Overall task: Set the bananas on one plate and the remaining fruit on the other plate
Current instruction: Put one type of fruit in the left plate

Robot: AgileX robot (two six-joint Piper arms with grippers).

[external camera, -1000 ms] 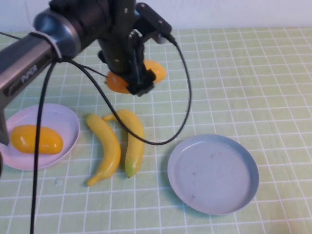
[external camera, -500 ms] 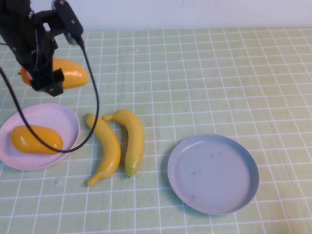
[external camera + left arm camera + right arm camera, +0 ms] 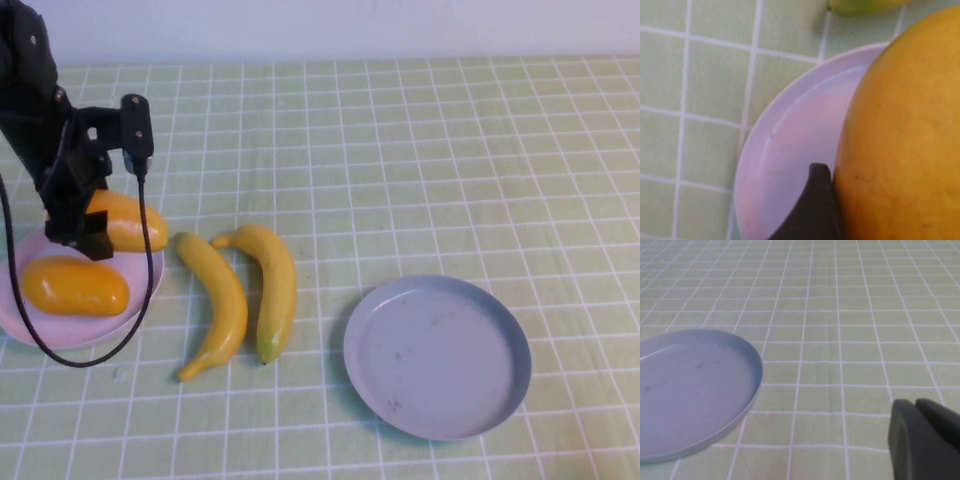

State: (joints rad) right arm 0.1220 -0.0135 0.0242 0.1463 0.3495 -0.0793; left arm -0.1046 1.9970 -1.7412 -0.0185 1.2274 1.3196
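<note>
- The left pincer (image 3: 88, 222) is hanging at about nine o'clock on the green-checked surface (image 3: 450, 150), over the far edge of the pale pink plate (image 3: 140, 262).
- Its fingers are pinching the deeper orange fruit (image 3: 128, 222), spread wide around its plump body; in the left wrist view one dark finger (image 3: 815, 210) is pressing against the side of this fruit (image 3: 900, 140), with the pink plate (image 3: 785, 150) directly beneath.
- Whether that fruit is touching the plate or hanging just above it cannot be told.
- The yellow-orange fruit (image 3: 75, 286) is lying on its side inside the pink plate, just toward six o'clock from the held one.
- The two bananas (image 3: 245, 290) are lying side by side on the surface just beside the pink plate, on its three o'clock side, their long bodies running from twelve toward six o'clock and nearly touching each other.
- The grey-blue plate (image 3: 437, 356) is sitting at about five o'clock on the surface, well apart from the pink plate, with the bananas lying between the two plates.
- The right pincer (image 3: 924, 440) is showing only in the right wrist view, its fingers pressed together, hovering over bare surface near the grey-blue plate (image 3: 690, 390).
</note>
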